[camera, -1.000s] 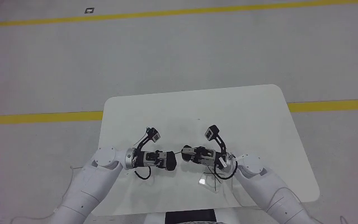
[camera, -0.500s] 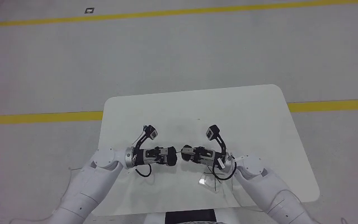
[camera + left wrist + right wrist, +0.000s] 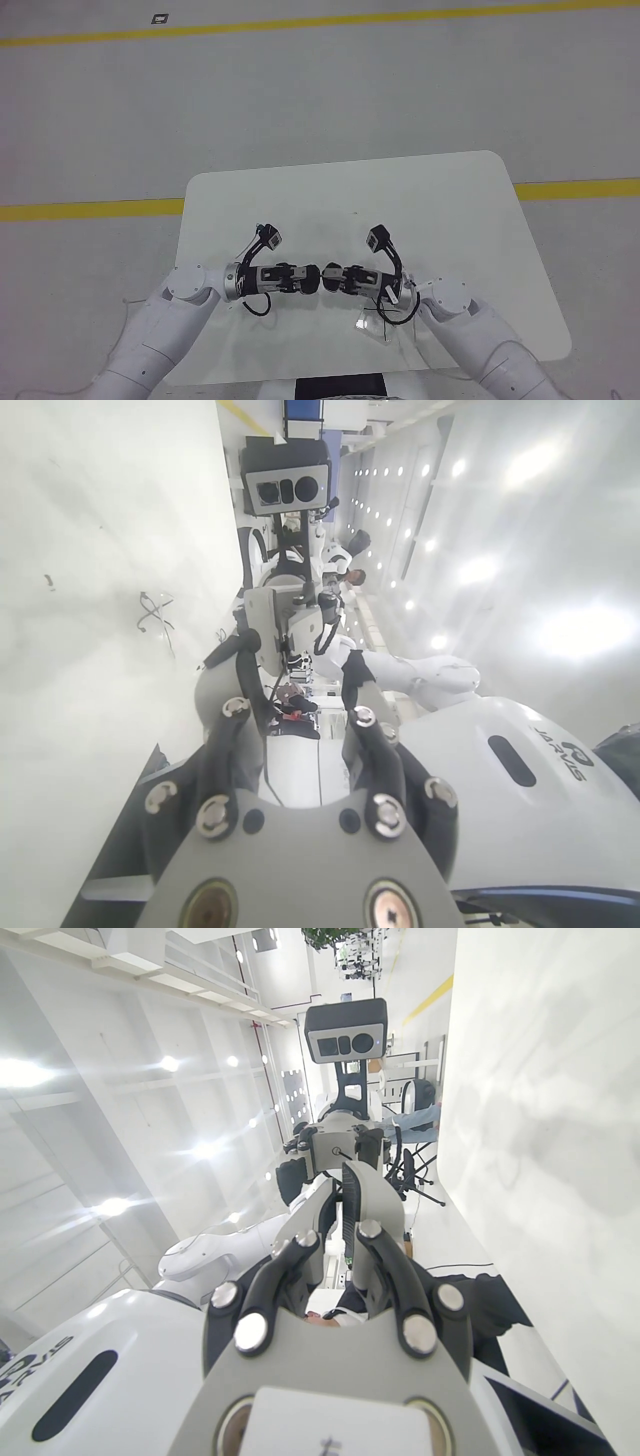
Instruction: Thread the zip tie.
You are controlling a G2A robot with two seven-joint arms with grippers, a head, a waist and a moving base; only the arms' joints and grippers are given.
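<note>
Above the near middle of the white table, my left gripper and right gripper meet tip to tip. In the right wrist view my right gripper is shut, and a thin black zip tie pokes out of it toward the left gripper facing it. The left wrist view has my left gripper open, its fingers spread either side of the right gripper's grey tip. The zip tie runs along that tip. Where the tie's head is, I cannot tell.
A small heap of spare black zip ties lies on the table near its front edge, under the right forearm; it appears again as zip ties. The table's far half is bare. Yellow floor lines run behind it.
My left gripper has moved right toward the right gripper, closing the gap until the tips meet. The right gripper has held its place.
</note>
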